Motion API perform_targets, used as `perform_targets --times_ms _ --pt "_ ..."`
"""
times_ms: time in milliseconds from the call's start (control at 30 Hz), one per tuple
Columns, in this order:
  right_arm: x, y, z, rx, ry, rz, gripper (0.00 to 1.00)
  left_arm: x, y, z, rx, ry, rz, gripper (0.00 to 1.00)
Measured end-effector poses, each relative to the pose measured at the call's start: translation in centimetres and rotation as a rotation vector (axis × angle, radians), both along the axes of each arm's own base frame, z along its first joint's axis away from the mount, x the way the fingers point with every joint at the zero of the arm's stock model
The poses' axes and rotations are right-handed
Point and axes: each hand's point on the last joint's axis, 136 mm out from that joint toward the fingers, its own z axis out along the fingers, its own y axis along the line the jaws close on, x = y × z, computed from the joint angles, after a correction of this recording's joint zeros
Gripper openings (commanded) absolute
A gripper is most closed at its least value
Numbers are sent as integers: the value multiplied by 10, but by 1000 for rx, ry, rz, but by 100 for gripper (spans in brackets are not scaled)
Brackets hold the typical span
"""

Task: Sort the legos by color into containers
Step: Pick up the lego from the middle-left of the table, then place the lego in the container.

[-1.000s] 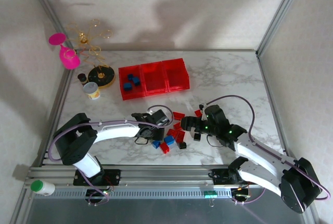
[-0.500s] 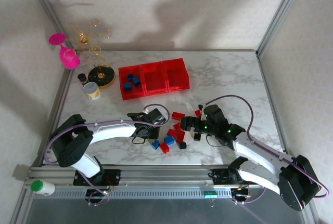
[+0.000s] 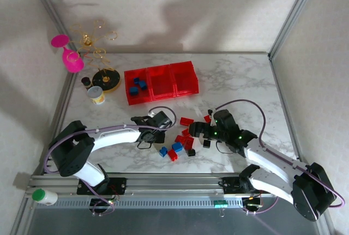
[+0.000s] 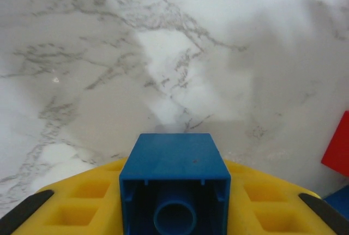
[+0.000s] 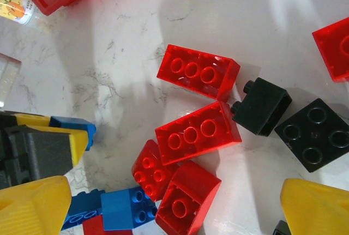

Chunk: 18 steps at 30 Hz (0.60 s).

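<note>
Left claw [image 4: 174,208] is pinched on a blue brick [image 4: 173,161], its hollow underside facing the wrist camera at bottom centre. The yellow fingers [image 4: 98,175] sit snug on either side, with bare marble table [image 4: 163,38] beyond. So the step in hand, as I read it, is the carry: one blue brick picked, drop-off to come. In the overhead view that claw sits just left of centre, at the left edge of the loose pile, and the row of three red bins [image 3: 163,96] lies above it, toward upper centre. The next move calls for a swing up the frame to the leftmost bin [image 3: 139,100], a stop over its opening, and a release without clipping the wall. Right claw [image 5: 174,191] is spread wide and gripping nothing, its fingers at the bottom corners of its own view as it hovers over the pile. Below it lie red bricks [image 5: 199,71] in the middle, black bricks [image 5: 312,134] at right and a loose blue brick [image 5: 125,208] at bottom left. Now the bins: the leftmost holds a few blue bricks [image 3: 137,85]. The middle bin [image 3: 161,81] and rightmost bin [image 3: 184,78] look empty from above, though red on red would be hard to spot. By my reckoning the red, the black and some blue await sorting on the table.
</note>
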Motion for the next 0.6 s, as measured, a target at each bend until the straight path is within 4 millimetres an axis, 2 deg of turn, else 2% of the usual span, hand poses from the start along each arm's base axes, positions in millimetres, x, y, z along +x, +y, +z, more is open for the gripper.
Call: perform_targets --times_ms 133,267,467,600 --pt "6 5 12 20 -25 0 99 19 8 26 -37 -61 42 31" --pt "20 16 38 62 -80 0 99 54 24 63 -65 -153 123 31" --pt "52 46 82 123 -160 9 99 123 54 118 -96 -287 255 30" --pt "66 73 112 164 -210 33 99 175 70 133 -91 -333 328 30"
